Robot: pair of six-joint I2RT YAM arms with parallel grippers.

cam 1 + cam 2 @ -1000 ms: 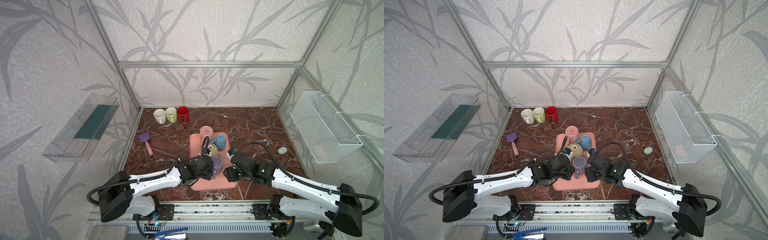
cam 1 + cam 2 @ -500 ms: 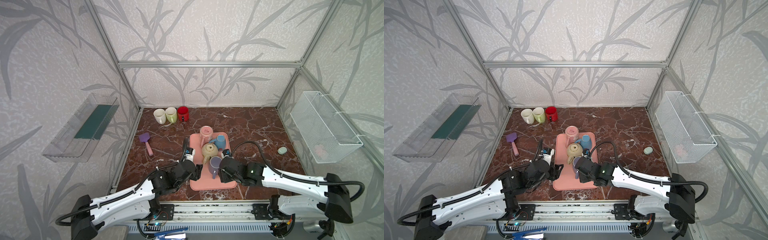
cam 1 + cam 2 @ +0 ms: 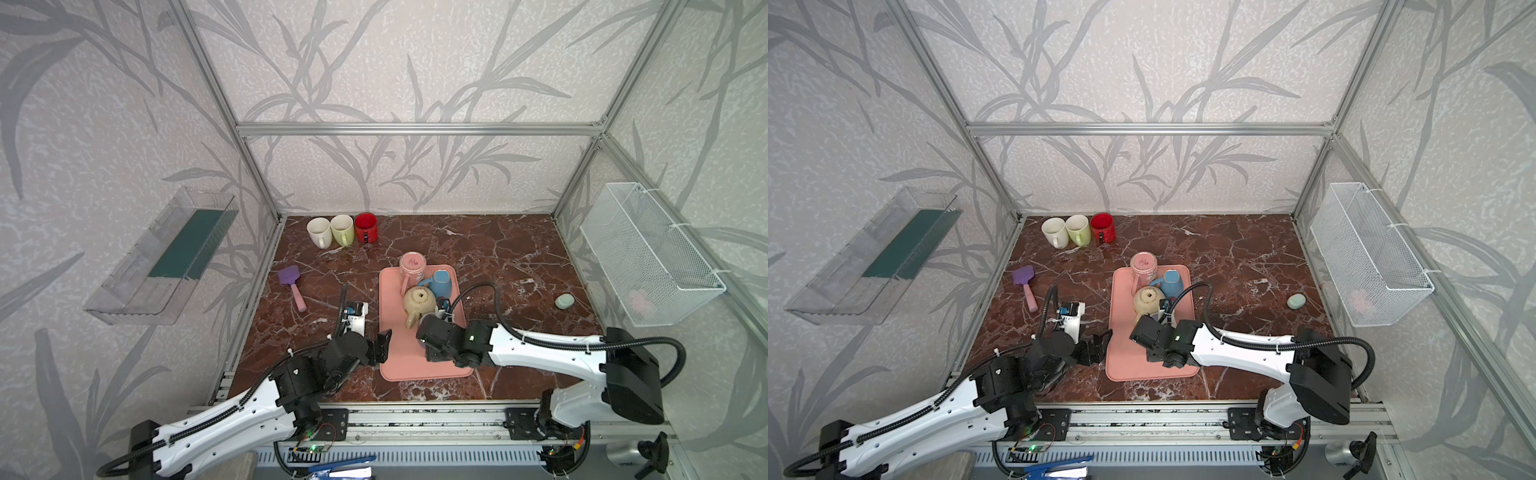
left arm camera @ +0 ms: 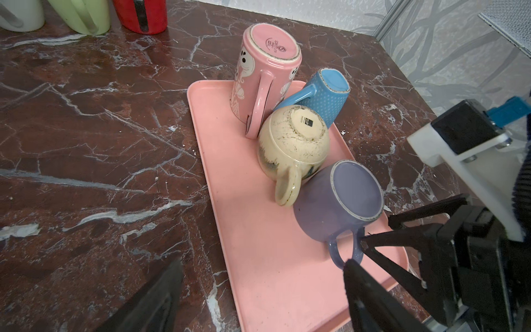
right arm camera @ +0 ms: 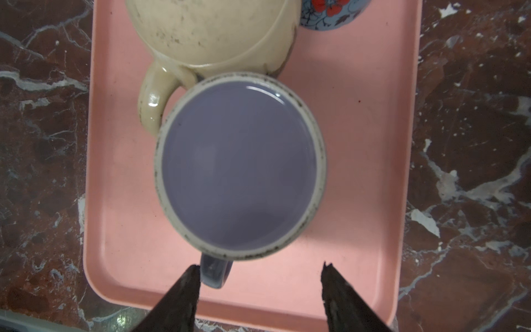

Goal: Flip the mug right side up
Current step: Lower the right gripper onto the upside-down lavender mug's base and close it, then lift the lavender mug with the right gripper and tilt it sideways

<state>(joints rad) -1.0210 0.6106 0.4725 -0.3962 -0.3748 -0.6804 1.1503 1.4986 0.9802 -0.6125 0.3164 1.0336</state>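
Note:
A purple mug (image 4: 339, 201) stands upside down, base up, at the near end of the pink tray (image 4: 258, 258); its handle (image 5: 214, 273) points toward the tray's front edge. My right gripper (image 5: 260, 266) hovers open just above it, the handle lying against one fingertip (image 5: 192, 276). In both top views that gripper (image 3: 428, 332) hides most of the mug. My left gripper (image 4: 263, 261) is open and empty, beside the tray's left edge (image 3: 376, 349), apart from the mug.
On the tray behind the purple mug stand upside-down cream (image 3: 419, 301), pink (image 3: 411, 266) and blue (image 3: 440, 282) mugs, the cream one touching it. White (image 3: 318, 230), green (image 3: 341, 228) and red (image 3: 365, 226) mugs stand upright at the back left. A purple spatula (image 3: 291, 282) lies left.
My left gripper has opened, let go at the purple mug and drawn back left off the tray. The right gripper has shifted left over the mug.

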